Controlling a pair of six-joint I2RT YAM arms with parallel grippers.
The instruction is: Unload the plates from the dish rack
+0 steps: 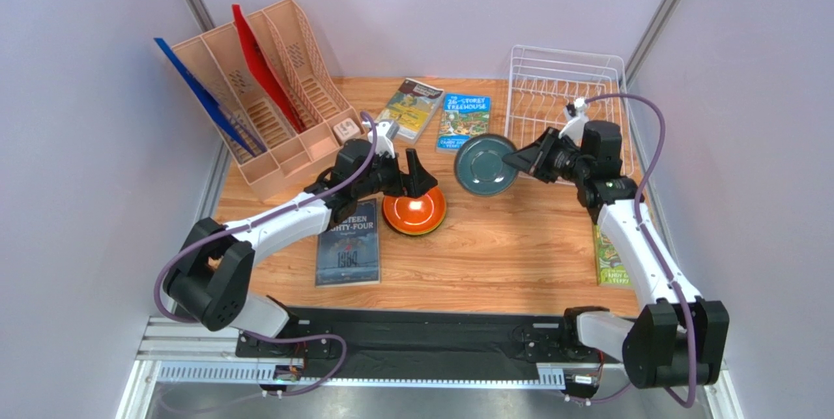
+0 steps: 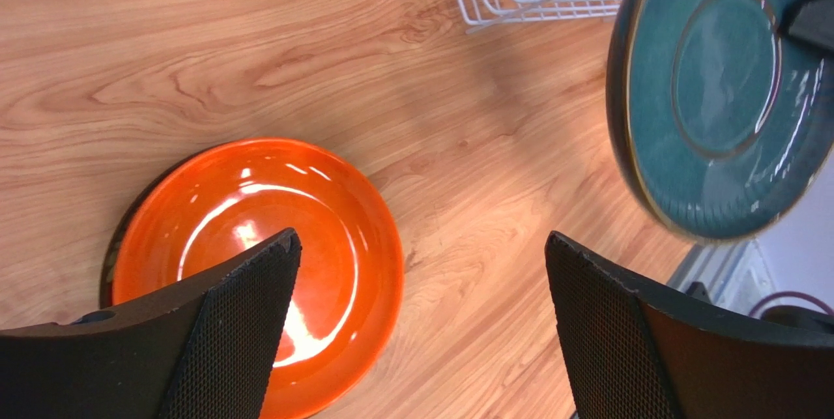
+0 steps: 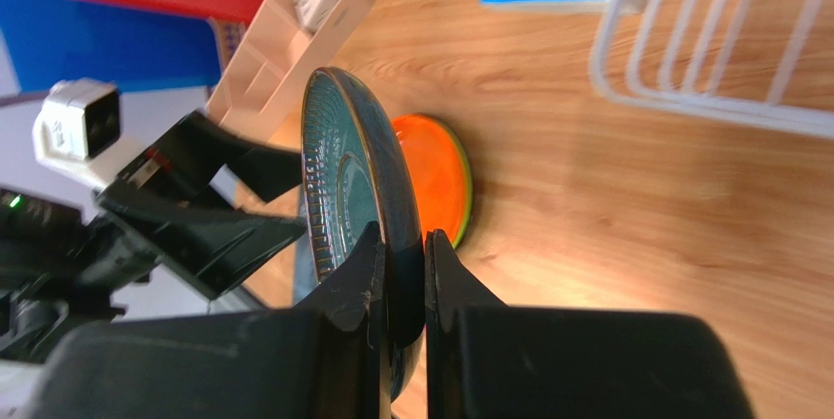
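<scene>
Above the worktop [image 1: 529,243], near centre: teal plate [image 1: 486,165], tilted, rim clamped between right fingers [image 3: 352,292]. Orange plate [image 1: 414,211]: flat on other plates below left fingers [image 2: 245,331], spread wide, holding nothing. Dish rack [image 1: 568,82]: far right corner.

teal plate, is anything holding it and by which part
The right end effector clamps the teal plate by its rim. The left end effector is open, empty.
</scene>
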